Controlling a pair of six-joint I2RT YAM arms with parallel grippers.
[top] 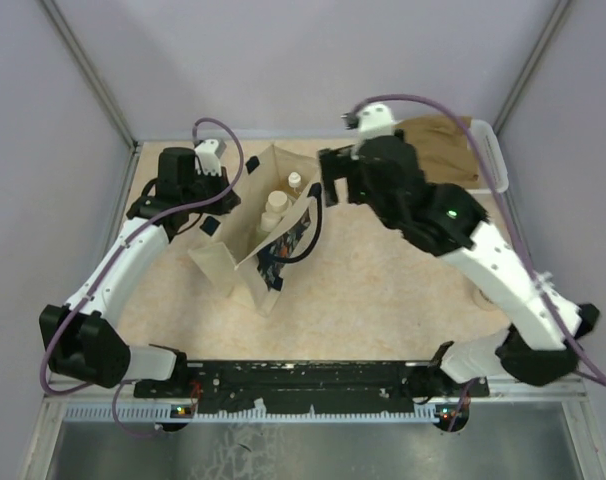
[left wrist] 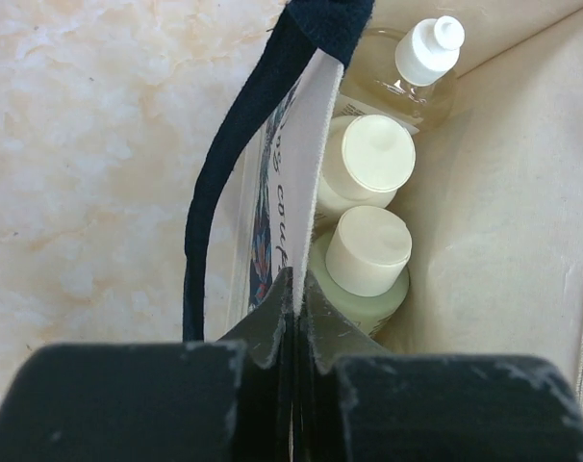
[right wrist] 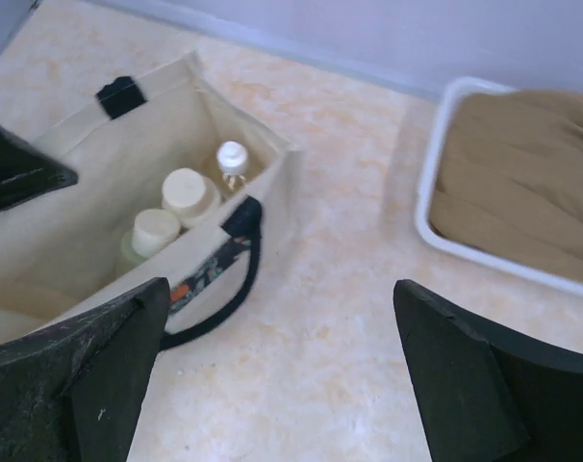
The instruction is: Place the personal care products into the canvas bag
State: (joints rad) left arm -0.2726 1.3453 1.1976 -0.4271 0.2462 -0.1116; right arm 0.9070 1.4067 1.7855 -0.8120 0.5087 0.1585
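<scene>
The canvas bag [top: 223, 262] stands open on the table left of centre, its printed side facing right. Inside stand three bottles: the amber-liquid one [left wrist: 428, 58], the cream one [left wrist: 373, 159] and the olive-green one [left wrist: 367, 260], side by side; they also show in the right wrist view [right wrist: 188, 192]. My left gripper [left wrist: 296, 284] is shut on the bag's left wall at its rim, beside the navy handle [left wrist: 229, 164]. My right gripper [right wrist: 280, 285] is open and empty above bare table, right of the bag [right wrist: 89, 183].
A white tray [top: 493, 150] holding folded brown cloth [right wrist: 522, 164] sits at the back right. Grey walls enclose the table at the back and sides. The arm bases stand at the near edge.
</scene>
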